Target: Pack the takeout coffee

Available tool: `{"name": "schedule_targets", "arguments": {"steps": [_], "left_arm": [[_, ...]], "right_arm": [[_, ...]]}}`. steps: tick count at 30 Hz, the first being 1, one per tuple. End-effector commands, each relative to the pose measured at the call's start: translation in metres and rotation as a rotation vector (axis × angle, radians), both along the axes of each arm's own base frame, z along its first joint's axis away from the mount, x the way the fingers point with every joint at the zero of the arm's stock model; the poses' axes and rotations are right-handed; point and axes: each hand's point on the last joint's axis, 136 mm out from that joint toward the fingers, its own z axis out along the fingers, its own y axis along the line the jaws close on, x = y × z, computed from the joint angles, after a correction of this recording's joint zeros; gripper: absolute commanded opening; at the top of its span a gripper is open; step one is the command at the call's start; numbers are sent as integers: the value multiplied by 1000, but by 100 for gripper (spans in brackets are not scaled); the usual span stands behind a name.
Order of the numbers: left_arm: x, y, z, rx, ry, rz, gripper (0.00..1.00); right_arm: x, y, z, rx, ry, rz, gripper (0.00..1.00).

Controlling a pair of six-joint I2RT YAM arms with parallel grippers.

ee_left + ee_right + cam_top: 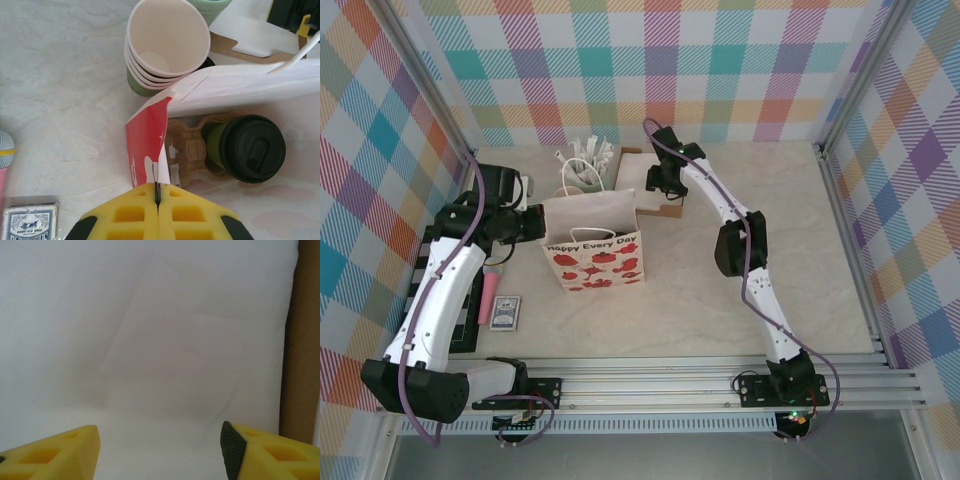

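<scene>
takeout coffee in bag, cup stack behind it, cards left

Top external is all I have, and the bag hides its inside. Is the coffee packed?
Observer: Yes. The left wrist view shows the takeout coffee inside the paper bag, black lid on, seated in a brown cup carrier.
Operator: Is the left arm gripping anything?
Observer: The left gripper is shut on the bag's rim, pinching the paper edge.
Operator: And the right?
Observer: The right gripper is open over a white sheet, with nothing between its fingers.
</scene>
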Motion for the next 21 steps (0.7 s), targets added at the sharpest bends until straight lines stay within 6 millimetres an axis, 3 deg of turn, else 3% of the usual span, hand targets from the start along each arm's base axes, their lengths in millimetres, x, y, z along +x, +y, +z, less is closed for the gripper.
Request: {"name": "schedule_targets", "arguments": {"steps": [1, 9, 13, 16, 21], "left_arm": [[1, -1, -4, -20, 4, 0, 0], [4, -3, -7, -35, 8, -6, 0], [4, -5, -7, -40, 6, -13, 0], [1, -7, -6, -51, 6, -21, 0], [0, -7, -5, -57, 0, -22, 0]], "right_arm": [[-8, 0, -19, -23, 52, -2, 57], [-6, -20, 3, -154, -6, 53, 29], [-11, -21, -6, -176, 21, 88, 20], [-17, -29, -11, -213, 53, 95, 20], [-22, -55, 1, -276, 61, 101, 22]]}}
